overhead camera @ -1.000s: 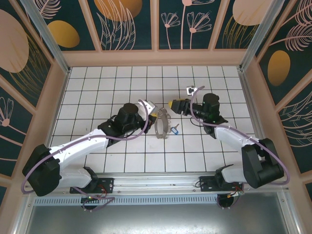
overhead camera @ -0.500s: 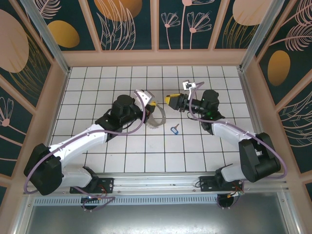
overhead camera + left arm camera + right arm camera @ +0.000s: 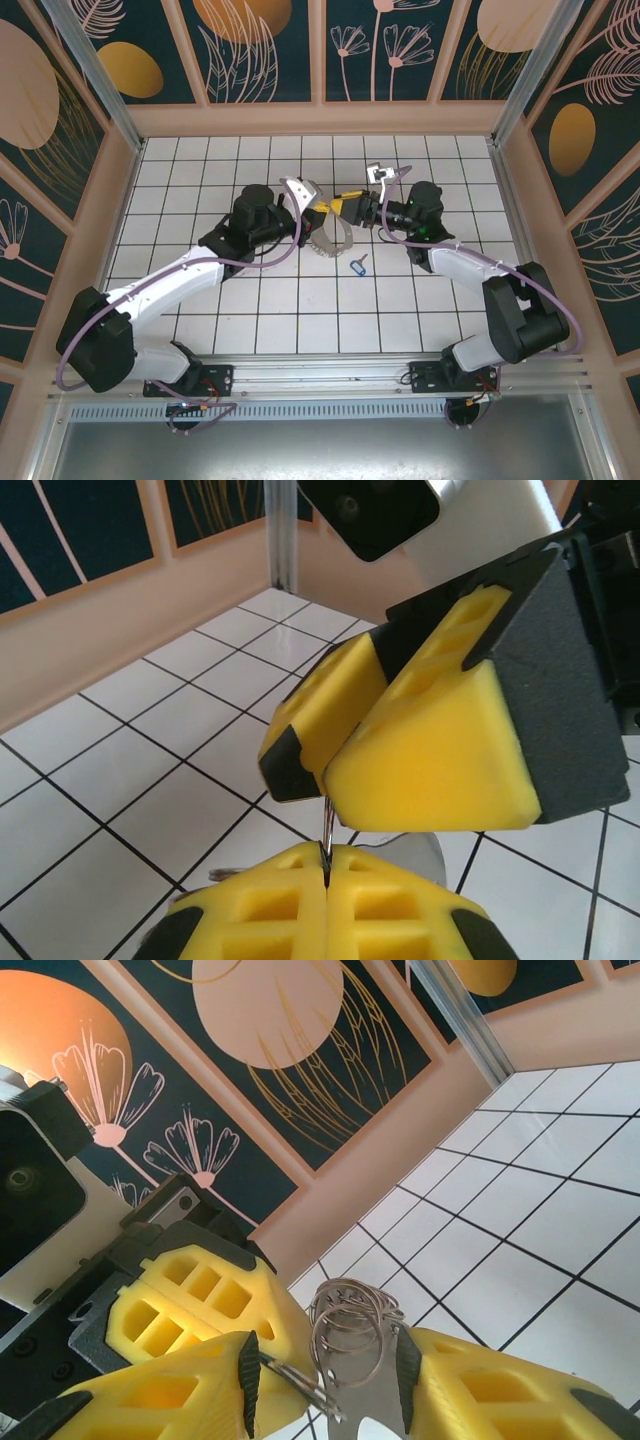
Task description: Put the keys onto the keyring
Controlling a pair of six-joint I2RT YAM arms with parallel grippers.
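The keyring [image 3: 336, 238] is held off the floor at the middle of the tiles, its silvery pieces hanging down. My left gripper [image 3: 318, 213] is shut on its thin wire; in the left wrist view the wire [image 3: 329, 830] rises out of the closed yellow fingers [image 3: 250, 910]. My right gripper [image 3: 346, 208] faces it from the right, open, with the coiled ring [image 3: 352, 1325] and a silver blade between its pads [image 3: 249, 1370]. The left gripper's yellow fingers [image 3: 200, 1295] sit just behind. The blue-headed key [image 3: 357, 265] lies alone on the floor, below and right of the ring.
Both arms meet over the middle of the white tiled floor [image 3: 250, 310]. A small camera block [image 3: 381, 173] sits atop the right wrist. Peach wall rims [image 3: 320, 120] bound the floor on three sides.
The left gripper has carried the keyring up and to the right. The right gripper has moved left until its fingers stand around the ring. The blue key has stayed put.
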